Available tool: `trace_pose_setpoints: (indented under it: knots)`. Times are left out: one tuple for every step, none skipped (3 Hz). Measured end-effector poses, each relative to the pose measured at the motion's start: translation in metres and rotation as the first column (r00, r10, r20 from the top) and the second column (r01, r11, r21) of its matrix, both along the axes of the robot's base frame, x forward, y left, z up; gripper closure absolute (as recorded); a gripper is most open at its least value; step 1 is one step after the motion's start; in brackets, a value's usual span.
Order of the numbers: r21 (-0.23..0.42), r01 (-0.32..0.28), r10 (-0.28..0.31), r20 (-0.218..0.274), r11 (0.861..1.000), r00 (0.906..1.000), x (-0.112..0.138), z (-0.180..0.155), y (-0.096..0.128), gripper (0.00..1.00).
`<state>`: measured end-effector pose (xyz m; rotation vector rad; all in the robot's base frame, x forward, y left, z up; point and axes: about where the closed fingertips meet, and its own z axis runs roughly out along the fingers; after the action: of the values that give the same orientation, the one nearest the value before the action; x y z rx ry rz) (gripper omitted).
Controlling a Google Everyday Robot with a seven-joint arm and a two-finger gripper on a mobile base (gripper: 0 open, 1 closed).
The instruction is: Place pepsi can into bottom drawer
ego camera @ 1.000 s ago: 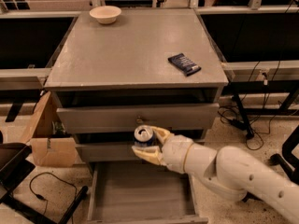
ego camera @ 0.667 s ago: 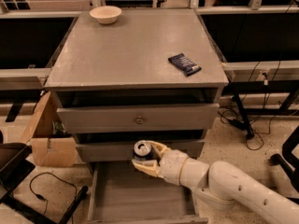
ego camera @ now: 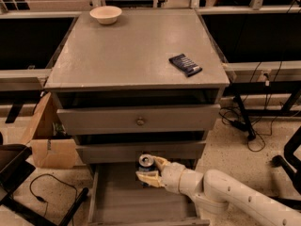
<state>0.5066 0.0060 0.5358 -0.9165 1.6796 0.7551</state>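
Well, from where I stand the gripper (ego camera: 150,171) is low at the front of the cabinet, its pale fingers (ego camera: 159,162) clamped around the pepsi can (ego camera: 145,166), one on either side. The can hangs over the back part of the pulled-out bottom drawer (ego camera: 127,202), just below the front of the middle drawer (ego camera: 141,151). I can't tell whether its base is touching the drawer floor, because the fingers and the can's own body hide that spot. The can stands upright with its long axis close to vertical. Its silver top and pull tab face up, and the dark-blue side faces out toward the open end of the drawer. To finish this well, I'd say the arm should come straight down, keep the can level until its base sits flat on the grey floor, and only then open the fingers. Letting go from any height, or with a lean, would likely tip it, and a round can on a smooth flat floor would roll. It would also pay to keep clear of the middle drawer's front just above. Pulling back to the right would keep the fingers from brushing the can over. The snack packet (ego camera: 185,64) and the bowl (ego camera: 106,14) up on the cabinet top (ego camera: 131,51) are well out of the way.
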Motion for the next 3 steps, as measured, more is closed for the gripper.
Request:
trace_pose_setpoints:
  knots:
    - [-0.002,0.003,-0.003,-0.018,1.000,0.9998,-0.001,-0.006,-0.002,1.00]
    - [0.028,-0.023,0.023,-0.004,0.999,0.9997,0.021,-0.049,0.010,1.00]
    - [0.015,-0.077,0.076,0.051,0.997,0.9958,0.039,-0.114,0.017,1.00]
